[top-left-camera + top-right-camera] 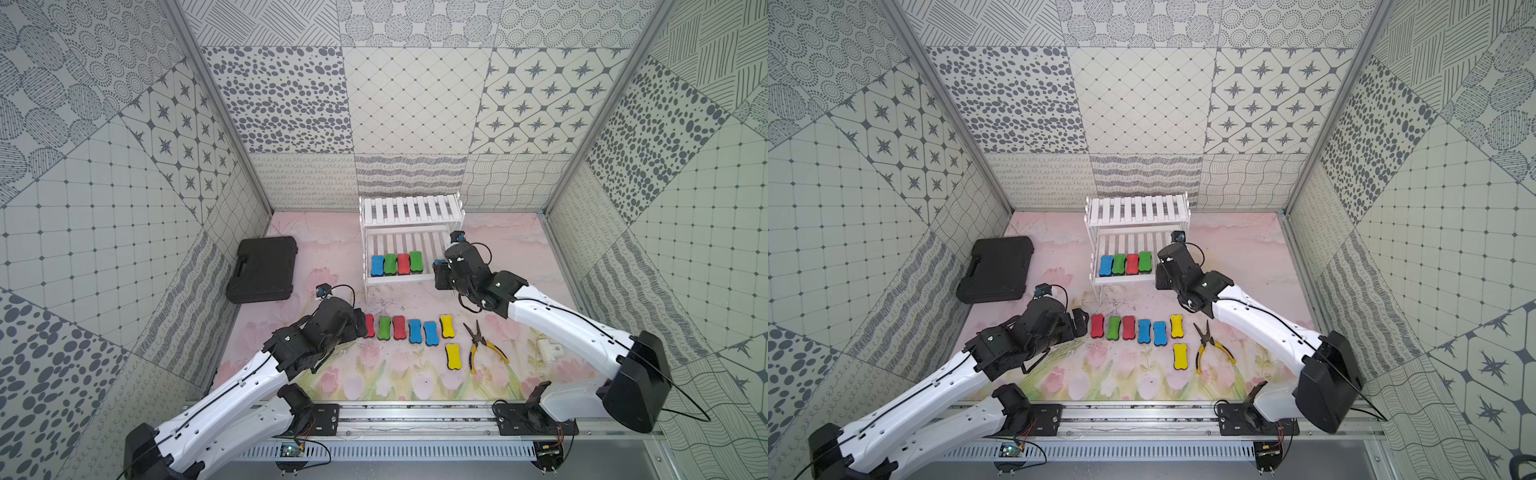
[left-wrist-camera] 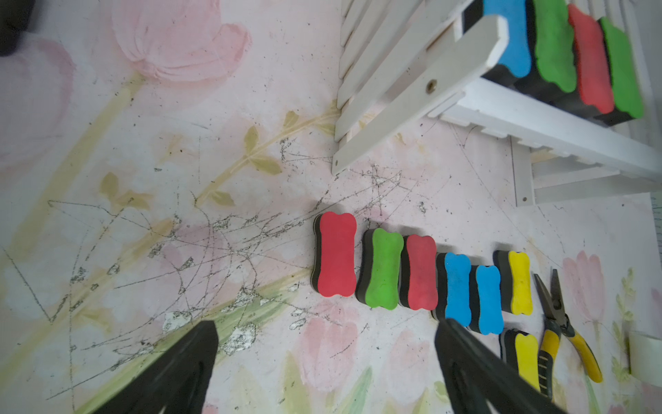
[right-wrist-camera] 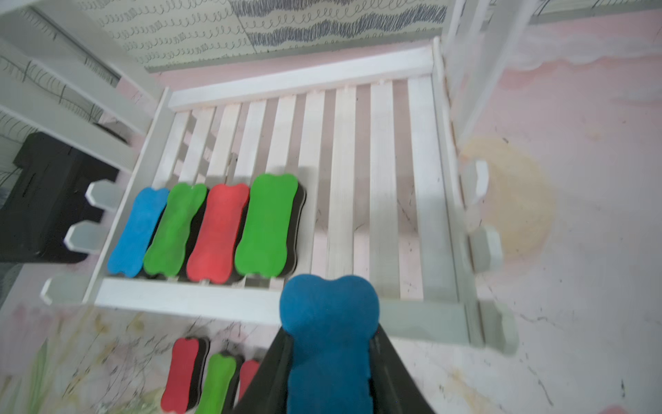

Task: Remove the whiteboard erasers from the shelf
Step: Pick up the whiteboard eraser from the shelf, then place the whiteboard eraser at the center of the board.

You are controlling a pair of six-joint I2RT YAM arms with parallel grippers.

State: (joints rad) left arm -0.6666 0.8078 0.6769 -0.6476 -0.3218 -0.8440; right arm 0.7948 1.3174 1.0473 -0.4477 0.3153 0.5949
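Observation:
The white shelf (image 1: pixel 409 210) stands at the back; its upper tier is bare. At the left of its lower tier (image 3: pixel 379 143) several whiteboard erasers lie side by side: blue (image 1: pixel 377 266), green (image 1: pixel 390 264), red (image 1: pixel 403 264), green (image 1: pixel 416 262). My right gripper (image 3: pixel 331 335) is shut on a blue eraser (image 3: pixel 329 315), held just off the lower tier's front right corner. Several more erasers lie in a row on the mat, from red (image 2: pixel 336 254) to yellow (image 2: pixel 519 283). My left gripper (image 2: pixel 326 333) hangs open and holds nothing, by the row's red end.
A black plastic case (image 1: pixel 264 268) lies at the left of the mat. Yellow-handled pliers (image 1: pixel 482 347) lie right of the eraser row, with a small white object (image 1: pixel 550 349) further right. Patterned walls close in the mat on three sides.

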